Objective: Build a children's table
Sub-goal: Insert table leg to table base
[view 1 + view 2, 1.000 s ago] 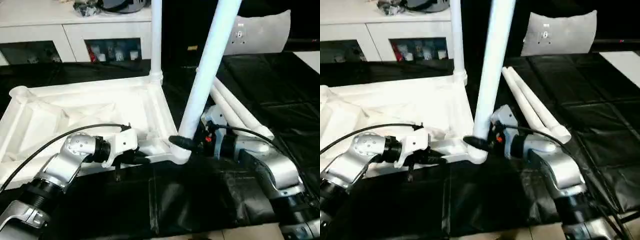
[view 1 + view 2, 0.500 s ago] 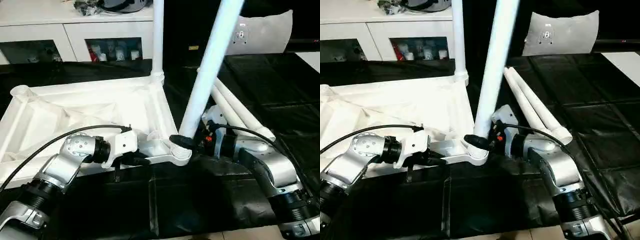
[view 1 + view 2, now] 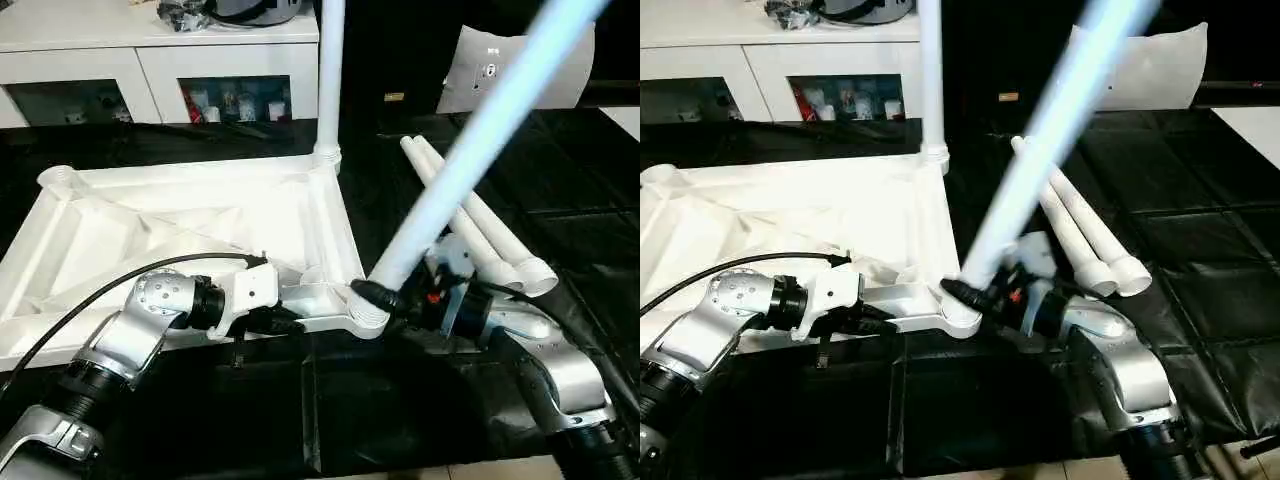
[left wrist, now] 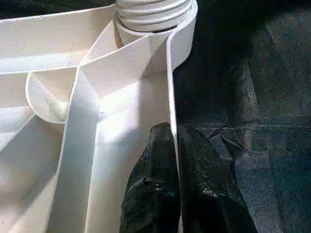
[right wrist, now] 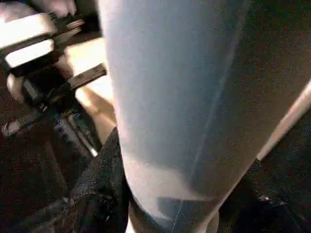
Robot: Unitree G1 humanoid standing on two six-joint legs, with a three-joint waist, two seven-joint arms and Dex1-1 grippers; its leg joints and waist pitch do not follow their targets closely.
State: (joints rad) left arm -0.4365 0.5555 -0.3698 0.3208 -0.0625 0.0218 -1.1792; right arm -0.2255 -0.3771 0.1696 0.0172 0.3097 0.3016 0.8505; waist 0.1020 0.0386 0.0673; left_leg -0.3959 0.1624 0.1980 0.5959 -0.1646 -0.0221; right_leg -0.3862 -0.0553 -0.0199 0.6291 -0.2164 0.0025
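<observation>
The square white plastic table top [image 3: 190, 235] lies ribbed underside up on the black-covered table [image 3: 430, 420]. One smooth tube leg [image 3: 328, 70] stands upright in its far right round corner socket; two spare legs [image 3: 470, 215] lie to the right. The left gripper [image 4: 176, 160], fingers pressed together, pinches the top's thin near rim, plain in the left wrist view. The right gripper [image 3: 385, 297] clamps a tilted leg [image 3: 470, 150] just above the near right socket [image 3: 362, 318]; its fingers [image 5: 99, 189] wrap the tube.
</observation>
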